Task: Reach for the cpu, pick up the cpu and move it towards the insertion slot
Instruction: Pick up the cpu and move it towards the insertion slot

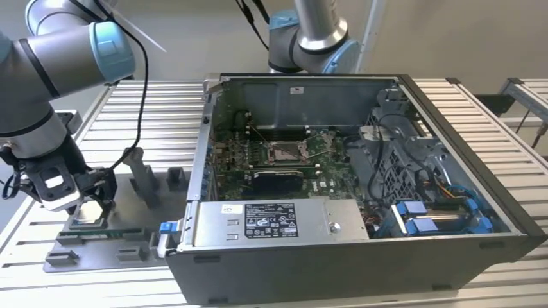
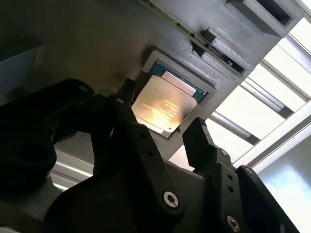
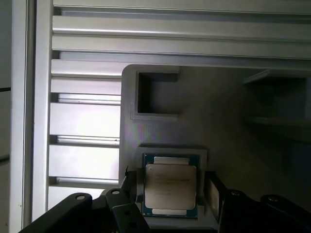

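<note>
The arm (image 1: 38, 90) stands over the left end of the slatted table (image 1: 154, 109), well out at nine o'clock from the open computer case (image 1: 342, 269). Its grey wrist sections with blue caps bend over and drop almost straight down, so the black gripper (image 1: 84, 206) points at the grey holder tray (image 1: 137, 247) beside the case.

In both wrist views the gripper (image 2: 162, 111) (image 3: 171, 180) is low over the cpu (image 2: 164, 104) (image 3: 171, 187). The pale metal chip lies flat in a square recess of the tray. The jaws are spread wide enough to straddle it. One finger (image 2: 127, 94) stands just off one edge and the other finger (image 2: 197, 128) just off the opposite edge. In the first wrist view a thin strip of tray shows between each finger and the chip. I'd say nothing is gripped.

The insertion slot (image 1: 285, 151) sits on the board in the middle of the case, at about two o'clock from the gripper and well apart from it. Its silver frame and thin wire lever catch the light.
</note>
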